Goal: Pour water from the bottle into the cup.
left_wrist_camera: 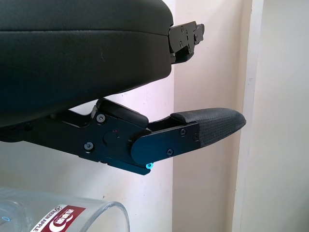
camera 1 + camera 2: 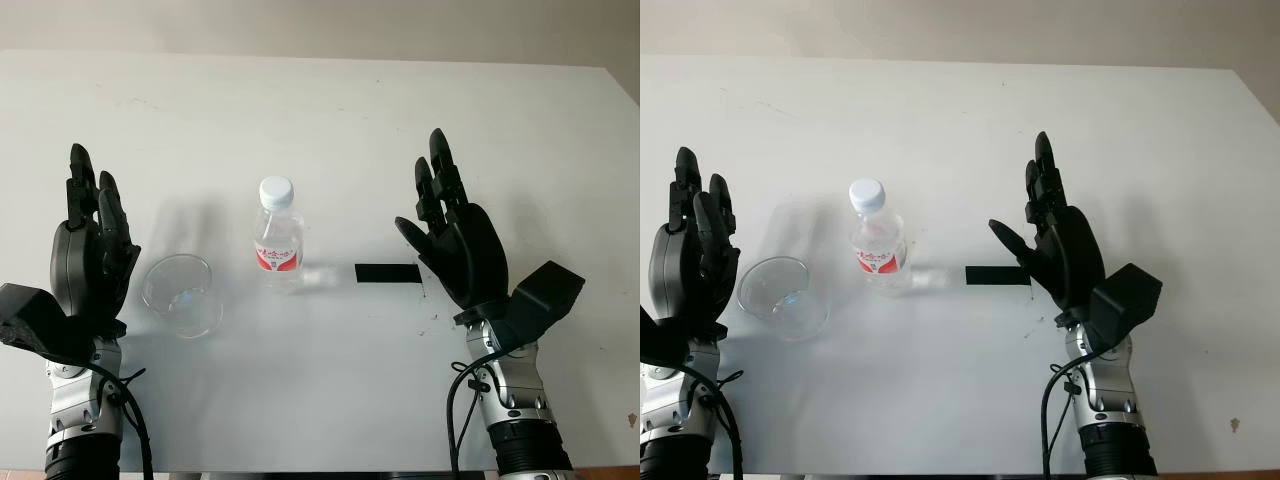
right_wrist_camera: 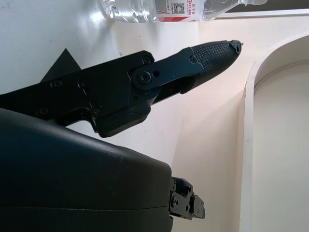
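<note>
I have the left hand [image 2: 88, 255] raised over the near left part of the white tabletop [image 2: 330, 120], open and holding nothing, palm turned inward toward the middle. Just to its right, on the palm side, I see the clear cup [image 2: 181, 294] standing upright on the tabletop, mouth up, near the hand but not touching it. In the left wrist view the cup's rim [image 1: 104, 212] sits below one black finger [image 1: 207, 126], with a red label of its own showing on its clear wall.

Further right of that hand, past the cup, stands the water bottle [image 2: 277, 240]: clear plastic, upright, white cap [image 2: 276, 190] still on, red and white label [image 2: 278, 257] around its middle. It is close beside the cup with a gap between them, and roughly midway between my two hands, a little nearer the left one.

To the left of the right hand, between it and the bottle, a short black strip [image 2: 386, 273] lies flat on the tabletop, its far end just beside the thumb.

The right hand [image 2: 458, 240] is raised over the near right part of the tabletop, open and holding nothing, palm facing the bottle, well apart from it. In the right wrist view I see the bottle [image 3: 164, 8] beyond one finger [image 3: 210, 53], its label toward the hand.
</note>
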Motion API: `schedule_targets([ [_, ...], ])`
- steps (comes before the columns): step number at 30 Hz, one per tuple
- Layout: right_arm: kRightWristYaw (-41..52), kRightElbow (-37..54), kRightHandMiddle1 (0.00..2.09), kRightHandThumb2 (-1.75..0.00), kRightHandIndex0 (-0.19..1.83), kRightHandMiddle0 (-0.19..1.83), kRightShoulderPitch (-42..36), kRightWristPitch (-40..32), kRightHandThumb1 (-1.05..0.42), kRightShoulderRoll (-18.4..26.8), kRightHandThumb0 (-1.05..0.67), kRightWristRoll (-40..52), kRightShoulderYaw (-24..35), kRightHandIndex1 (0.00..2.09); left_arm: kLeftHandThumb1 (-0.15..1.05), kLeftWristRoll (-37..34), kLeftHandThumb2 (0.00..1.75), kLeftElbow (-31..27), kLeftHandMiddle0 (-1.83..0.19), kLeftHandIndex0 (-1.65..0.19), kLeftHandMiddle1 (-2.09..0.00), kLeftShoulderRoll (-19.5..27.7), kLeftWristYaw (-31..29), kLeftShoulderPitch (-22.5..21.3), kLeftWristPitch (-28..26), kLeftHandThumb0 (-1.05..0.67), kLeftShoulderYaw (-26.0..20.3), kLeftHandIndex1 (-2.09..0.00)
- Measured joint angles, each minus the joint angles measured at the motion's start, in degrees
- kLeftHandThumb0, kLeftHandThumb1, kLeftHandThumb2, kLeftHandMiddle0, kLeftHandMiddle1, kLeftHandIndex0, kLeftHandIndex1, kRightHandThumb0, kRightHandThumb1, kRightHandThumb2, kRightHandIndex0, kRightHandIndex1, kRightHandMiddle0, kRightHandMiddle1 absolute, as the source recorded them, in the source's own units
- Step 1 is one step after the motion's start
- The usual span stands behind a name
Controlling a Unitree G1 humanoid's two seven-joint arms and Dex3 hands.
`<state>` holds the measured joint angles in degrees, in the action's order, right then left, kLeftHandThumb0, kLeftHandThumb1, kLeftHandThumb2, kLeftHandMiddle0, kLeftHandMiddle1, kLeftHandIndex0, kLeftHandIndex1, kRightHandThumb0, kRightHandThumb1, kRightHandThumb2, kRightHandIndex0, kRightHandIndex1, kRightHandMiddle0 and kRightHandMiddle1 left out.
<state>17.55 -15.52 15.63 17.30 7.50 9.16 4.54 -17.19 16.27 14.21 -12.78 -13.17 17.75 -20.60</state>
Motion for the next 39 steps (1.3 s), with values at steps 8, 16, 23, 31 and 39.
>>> schedule_targets([
  [8, 0.28, 0.00, 0.00, -0.06, -0.19, -0.19, 0.00, -0.04, -1.03, 0.02, -0.89, -0.06, 0.01, 0.00, 1.05, 0.04, 0.64, -0.01, 0.18, 0.19, -0.05, -0.02, 0.22, 0.00, 0.00, -0.74, 0.02, -0.04],
  [16, 4.13, -0.07, 0.00, -0.05, -0.19, -0.19, 0.40, -1.32, -1.02, 0.33, -0.94, -0.05, -1.71, 0.00, 1.05, 0.01, 0.65, -0.02, 0.19, 0.19, -0.05, -0.13, 0.26, 0.00, 0.00, -0.75, 0.07, -0.02],
  [23, 8.12, -0.79, 0.00, -0.05, -0.19, -0.19, 4.44, -2.03, -1.00, -0.44, -0.96, -1.00, -6.62, 0.00, 1.05, -0.59, 0.60, -0.01, 0.18, 0.19, -0.05, -0.21, -0.01, 0.00, -0.01, -0.77, -0.01, -0.02],
  [31, 8.66, -8.52, 0.00, -0.06, -0.19, -0.19, 8.24, 1.45, -1.00, -5.91, -1.02, -4.50, -11.61, 0.00, 1.05, -0.60, 0.59, -0.01, 0.19, 0.19, -0.05, -0.39, 0.23, 0.00, -0.11, -0.78, 0.04, -0.03],
  [39, 10.54, -15.19, 0.00, -0.05, -0.19, -0.19, 10.71, 2.53, -1.00, -8.75, -1.04, -4.41, -12.98, 0.00, 1.05, -0.60, 0.59, 0.01, 0.18, 0.19, -0.05, -0.43, 0.44, 0.00, -0.09, -0.78, 0.16, -0.03],
])
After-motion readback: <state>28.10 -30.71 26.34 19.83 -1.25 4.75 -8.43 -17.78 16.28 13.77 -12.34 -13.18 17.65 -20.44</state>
